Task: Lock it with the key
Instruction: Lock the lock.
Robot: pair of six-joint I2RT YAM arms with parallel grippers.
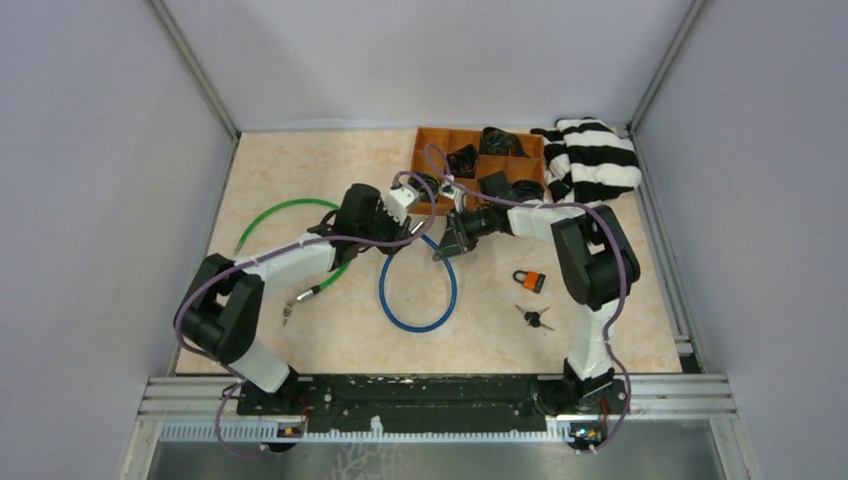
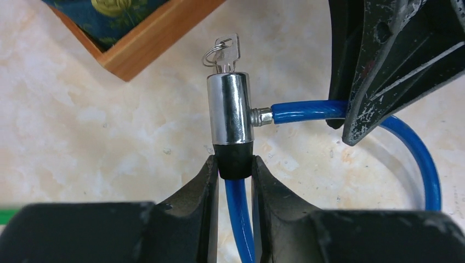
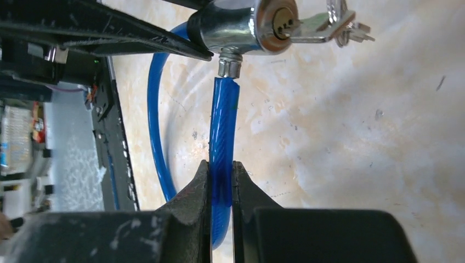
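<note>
Two arms are on it, and they meet at the middle of the beige marbled tabletop [image 1: 300, 160]. The left gripper [image 2: 233, 164] is clamped on the black collar at the base of the blue cable's chrome lock cylinder [image 2: 230, 109]. One silver key [image 2: 227, 52] with a ring sits in the keyhole at the cylinder's other end. The right gripper [image 3: 221, 167] is pinched tight on the blue plastic-coated cable [image 3: 222, 126], just short of the metal tip that enters the cylinder's side. That cable's single loop lies near the tabletop's centre.

One green cable [image 1: 290, 212] curves toward the left edge. One orange padlock with a black shackle [image 1: 530, 281] lies right of centre. A small bunch of black-headed keys [image 1: 535, 318] lies just nearer the near edge, and I can't count them from here. One orange divided tray [image 1: 430, 165] sits at the far edge. One black-and-white striped cloth [image 1: 595, 160] is heaped in the far right corner, over the tray's right end.
</note>
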